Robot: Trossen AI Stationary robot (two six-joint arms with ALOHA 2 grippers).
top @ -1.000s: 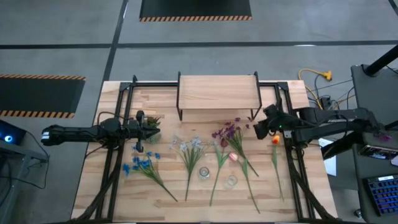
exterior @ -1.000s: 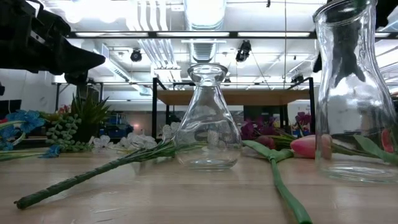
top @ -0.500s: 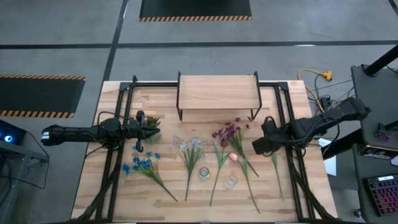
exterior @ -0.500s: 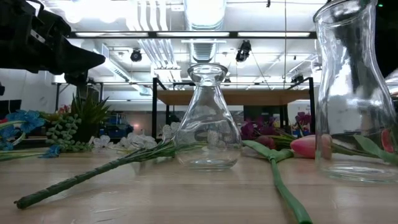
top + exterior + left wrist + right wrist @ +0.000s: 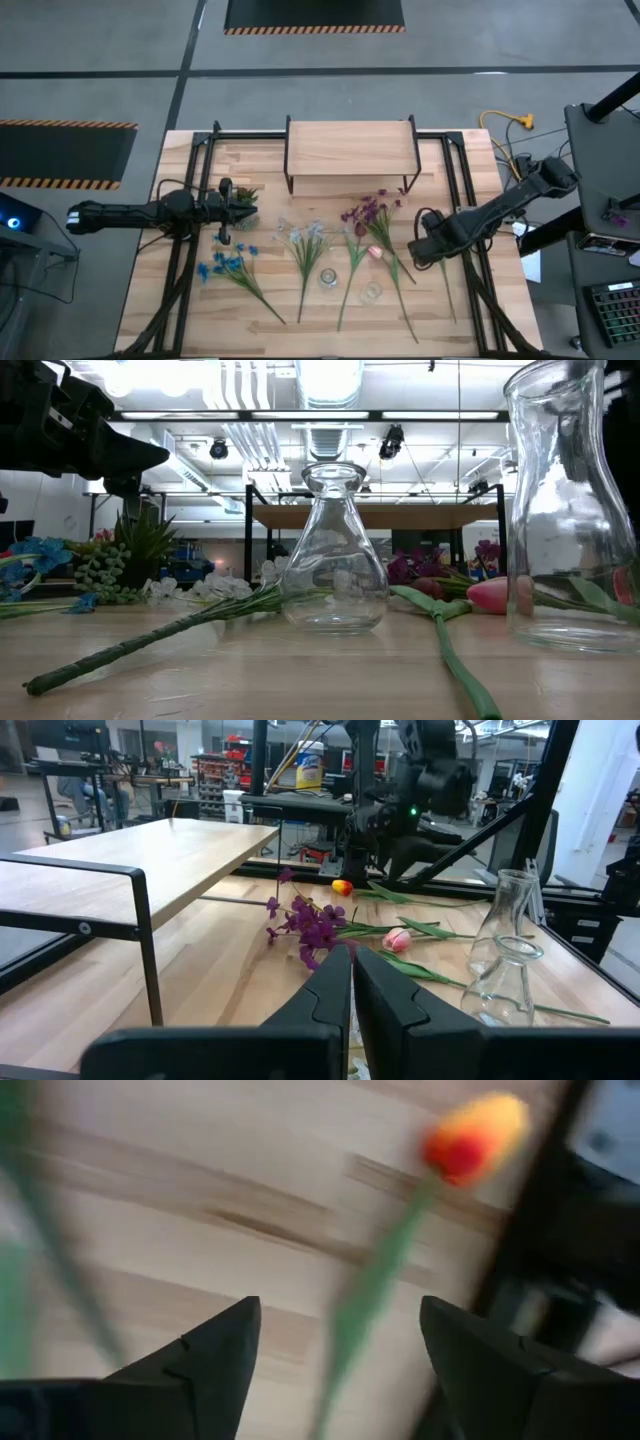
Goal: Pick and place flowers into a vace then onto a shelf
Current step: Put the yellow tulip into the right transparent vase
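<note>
Right wrist view: blurred orange-red tulip (image 5: 476, 1137)

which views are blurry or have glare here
Right wrist view: motion-smeared, the orange-yellow tulip and its stem soft. Low view: ceiling lights flare bright, and the near glass vase distorts what's behind it. High view: evenly lit.

Left gripper (image 5: 351, 982) fingers together, purple flowers (image 5: 312, 925) ahead — shelf (image 5: 140, 860) alongside, two glass vases (image 5: 506, 970).

The right gripper (image 5: 420, 250) has swung down over the yellow-red tulip (image 5: 475, 1135).
</note>
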